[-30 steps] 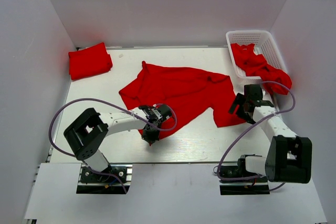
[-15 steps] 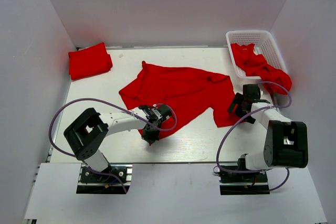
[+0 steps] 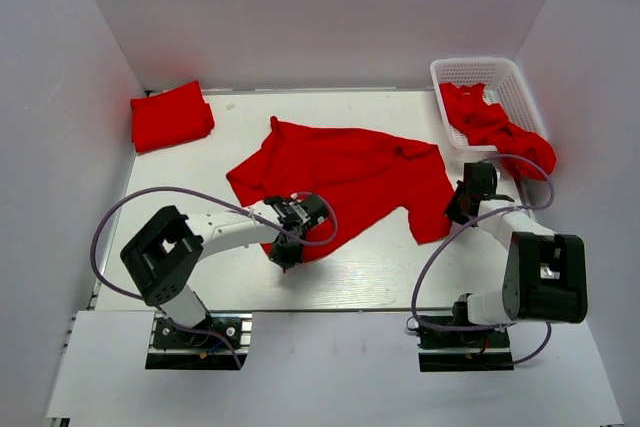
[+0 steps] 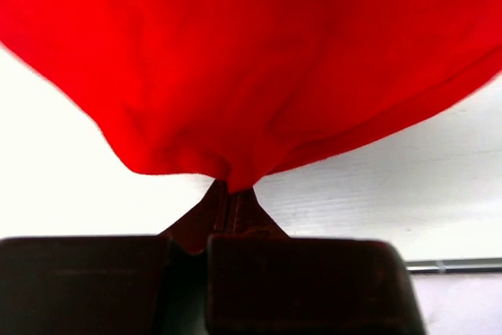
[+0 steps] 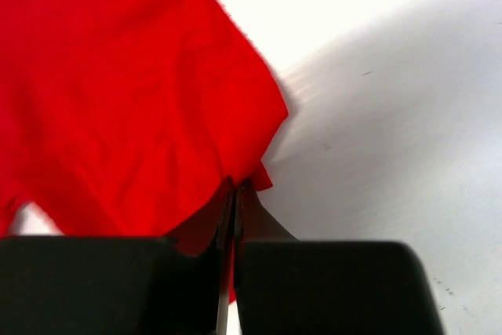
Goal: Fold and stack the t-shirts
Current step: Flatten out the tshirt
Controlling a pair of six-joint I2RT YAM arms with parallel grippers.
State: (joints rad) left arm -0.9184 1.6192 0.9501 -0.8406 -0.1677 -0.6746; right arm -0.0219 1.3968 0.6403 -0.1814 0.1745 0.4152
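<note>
A red t-shirt (image 3: 345, 179) lies spread and rumpled across the middle of the white table. My left gripper (image 3: 290, 237) is shut on its near-left hem; in the left wrist view the cloth (image 4: 243, 60) bunches up from the pinched jaws (image 4: 229, 194). My right gripper (image 3: 458, 205) is shut on the shirt's near-right edge, and the right wrist view shows the red cloth (image 5: 133, 100) caught between the closed jaws (image 5: 237, 190). A folded red t-shirt (image 3: 171, 115) sits at the far left. More red t-shirts (image 3: 495, 127) spill out of the basket.
The white lattice basket (image 3: 478, 72) stands at the far right corner, against the right wall. White walls close in the table on the left, back and right. The table's near edge (image 3: 330, 309) runs just in front of both arm bases.
My right gripper moved down onto the shirt's near-right edge and shut on it. The left gripper kept its hold and barely moved.
</note>
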